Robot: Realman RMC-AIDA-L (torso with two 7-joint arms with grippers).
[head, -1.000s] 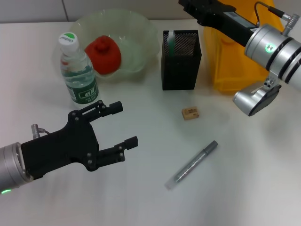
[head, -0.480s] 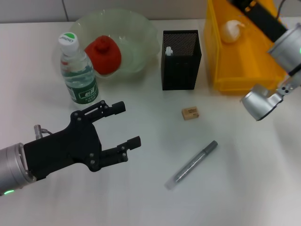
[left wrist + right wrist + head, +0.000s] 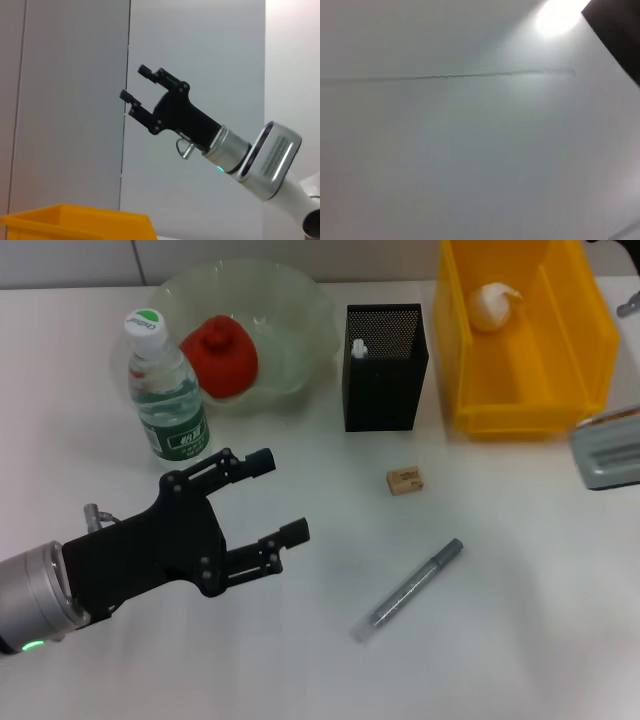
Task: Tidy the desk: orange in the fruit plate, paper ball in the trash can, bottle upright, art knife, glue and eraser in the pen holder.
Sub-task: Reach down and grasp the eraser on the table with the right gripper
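The orange (image 3: 220,355) lies in the pale-green fruit plate (image 3: 290,300) at the back left. In front of the plate the bottle (image 3: 165,390) stands upright. The black mesh pen holder (image 3: 385,370) has a white-capped stick (image 3: 358,346) inside, apparently the glue. On the table lie the tan eraser (image 3: 405,480) and the silver art knife (image 3: 408,590). The paper ball (image 3: 492,302) rests inside the yellow trash can (image 3: 520,410). My left gripper (image 3: 280,494) hovers open and empty, left of the eraser. Raised in the air, my right gripper (image 3: 135,82) is open and empty.
A grey link of my right arm (image 3: 605,455) juts in at the right edge, just in front of the trash can. The right wrist view holds a pale surface and a black shape at the top right corner. The white tabletop (image 3: 520,620) spreads around the knife.
My right arm has lifted away from over the trash can and mostly left the head view, leaving the paper ball in the can. The left gripper has crept slightly right.
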